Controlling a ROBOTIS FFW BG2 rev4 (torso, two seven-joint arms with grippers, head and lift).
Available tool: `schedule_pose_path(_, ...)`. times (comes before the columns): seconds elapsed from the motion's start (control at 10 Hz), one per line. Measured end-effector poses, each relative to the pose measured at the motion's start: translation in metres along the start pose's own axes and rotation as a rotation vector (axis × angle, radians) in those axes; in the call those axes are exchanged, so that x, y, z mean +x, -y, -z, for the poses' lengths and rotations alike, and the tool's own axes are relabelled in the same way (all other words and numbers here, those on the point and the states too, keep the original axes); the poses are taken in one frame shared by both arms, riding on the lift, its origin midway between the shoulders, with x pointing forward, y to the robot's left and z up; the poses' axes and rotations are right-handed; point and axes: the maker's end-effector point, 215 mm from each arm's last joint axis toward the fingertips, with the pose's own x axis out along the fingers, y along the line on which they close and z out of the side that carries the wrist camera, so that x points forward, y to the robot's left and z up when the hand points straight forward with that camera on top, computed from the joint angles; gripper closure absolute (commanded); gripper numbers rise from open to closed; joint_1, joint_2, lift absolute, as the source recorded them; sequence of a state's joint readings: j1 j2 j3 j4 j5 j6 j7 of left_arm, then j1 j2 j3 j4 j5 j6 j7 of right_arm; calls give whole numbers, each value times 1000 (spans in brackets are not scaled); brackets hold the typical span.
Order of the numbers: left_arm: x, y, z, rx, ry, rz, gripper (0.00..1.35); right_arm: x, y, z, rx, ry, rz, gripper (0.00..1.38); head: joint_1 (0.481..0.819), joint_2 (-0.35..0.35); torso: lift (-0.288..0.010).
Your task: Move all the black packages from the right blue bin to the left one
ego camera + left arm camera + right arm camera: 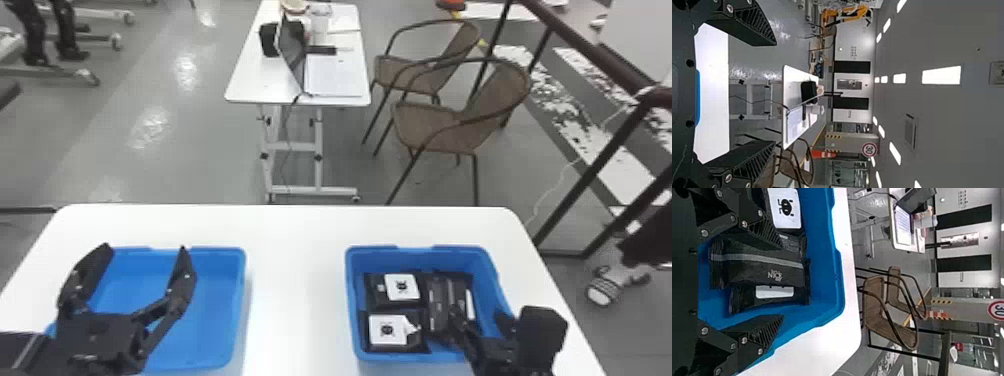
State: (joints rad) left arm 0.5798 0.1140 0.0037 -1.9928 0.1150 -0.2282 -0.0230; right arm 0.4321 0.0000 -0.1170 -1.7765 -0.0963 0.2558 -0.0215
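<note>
In the foreground, my right gripper (477, 311) is at the right side of the right bin (415, 259), its two fingers spread wide. The right wrist view sets the striped package (752, 272) and the strip package (756, 300) in the gap between them; whether a finger touches either, I cannot tell. My left gripper (145, 246) is above the left bin (215, 300), also spread wide, and the blue floor shows between its fingers.

The black packages lie in the right bin. The striped one and the one with a white strip are on its right side, side by side, long axes running near to far, one end toward me and the other toward the bin's far wall. To their left, the near label package (387, 330) and the far label package (401, 286) lie one beyond the other, long axes running side to side, white labels up.

Both bins stand on the white table (295, 280), well apart. Beyond its far edge, two brown chairs (435, 122) stand on the right, near the second table (257, 82), where a laptop (291, 50) sits open.
</note>
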Motion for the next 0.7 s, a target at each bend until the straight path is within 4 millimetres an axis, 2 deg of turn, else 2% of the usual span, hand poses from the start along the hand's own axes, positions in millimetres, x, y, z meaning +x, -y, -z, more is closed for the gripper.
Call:
schedule_pose_path(0.1,0,0,0,-1,-1,0,131,4,-7,0,2,-11,-11,466,695,-70,-40)
schedule_pose_path(0.3,0,0,0,-4,-1,-2,131,10,-13,17,32,-59,-13,466,695,-62,-40)
schedule_pose_path(0.7,0,0,2,-5,-4,-3,131,17,-21,37,85,-122,-14,466,695,-48,-40)
